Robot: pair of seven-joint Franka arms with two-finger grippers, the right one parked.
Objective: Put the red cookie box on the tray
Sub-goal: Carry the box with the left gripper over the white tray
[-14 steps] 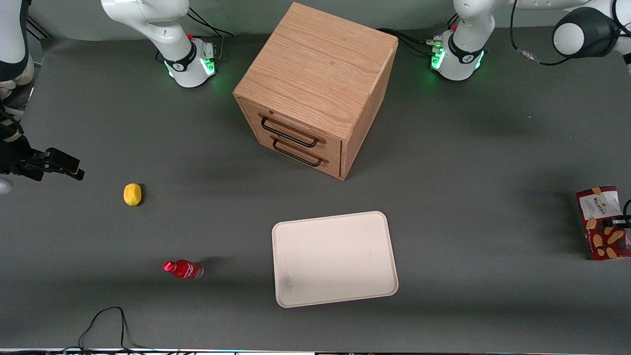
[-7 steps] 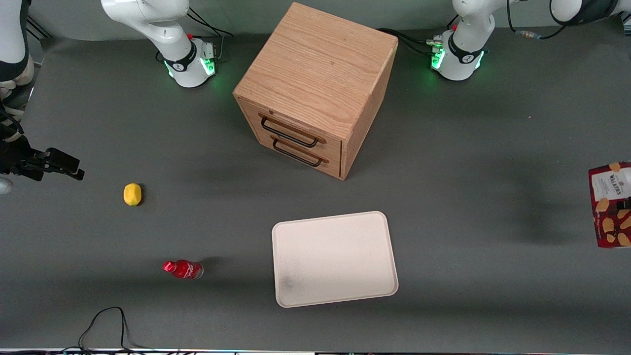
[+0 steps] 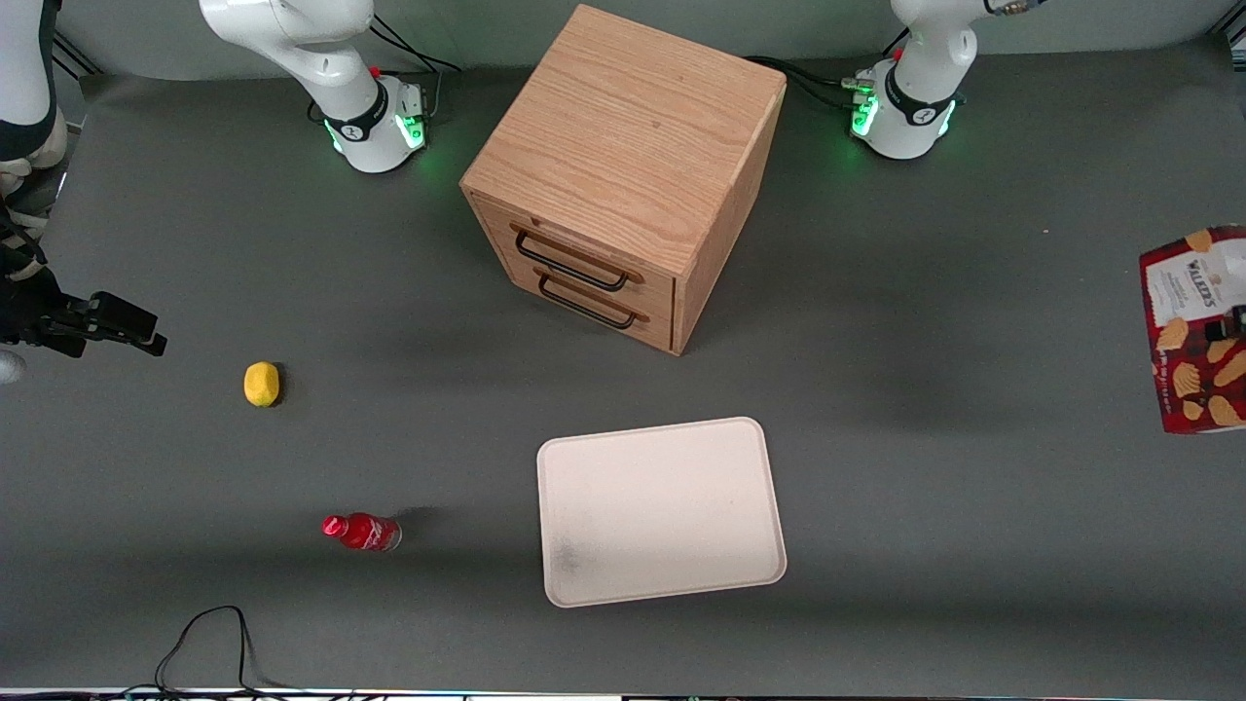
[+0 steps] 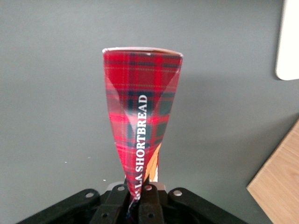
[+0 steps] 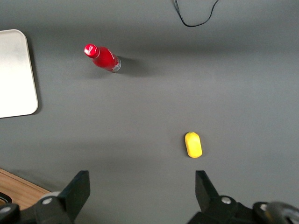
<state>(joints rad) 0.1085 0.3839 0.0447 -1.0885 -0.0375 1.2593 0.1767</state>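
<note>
The grey table (image 3: 973, 545) lies well below the gripper. The wooden drawer cabinet (image 3: 623, 166) stands well apart from it, toward the table's middle. The cream-white tray (image 3: 662, 511) lies bare, well apart from the gripper and nearer the front camera. The red cookie box (image 3: 1192, 331) hangs in the air at the working arm's end of the table. The gripper (image 4: 138, 198) is clamped tight on its edge.
</note>
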